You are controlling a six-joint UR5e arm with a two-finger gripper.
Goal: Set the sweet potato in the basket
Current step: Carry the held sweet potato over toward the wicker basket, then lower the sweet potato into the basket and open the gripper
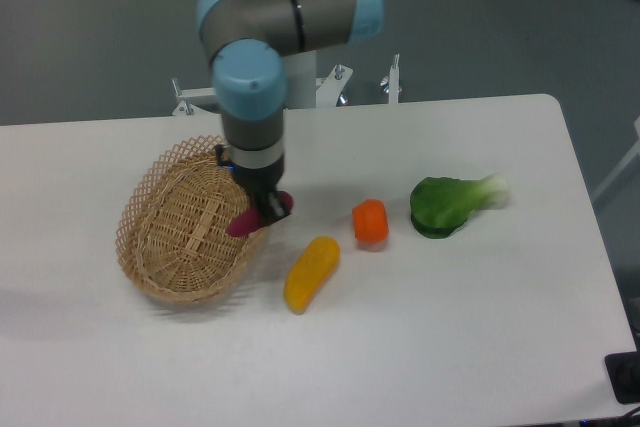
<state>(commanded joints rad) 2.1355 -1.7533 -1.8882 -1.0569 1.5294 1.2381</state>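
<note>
The small oblong reddish-purple sweet potato (243, 221) is held in the black two-finger gripper (268, 209), which is pinched on the tuber near its upper right end. One magenta end shows to the right of the gripper, and the longer part sticks out below and to the left of it. The long axis is thus tilted, running from upper right down to lower left, towards the basket's middle.

The shallow oval wicker basket of light tan woven straw (150, 252) lies mostly to the left of and below the gripper. The gripper hangs over the basket's right rim, and the lower tip of the sweet potato appears over the woven floor just inside that rim. Whether the tip touches the weave cannot be told from this single view.

Judgement: the carry is close to done, and the release is the step left. The relation that matters is the overhang: the free end points into the basket, but the held end sits about above the rim. A small shift towards the basket's middle is probably wanted before opening, so that the tuber does not tip over the rim onto the white counter (450, 347).

A longer yellow oblong vegetable (311, 273) lies just below and right of the gripper, outside the basket and clear of that path.
</note>
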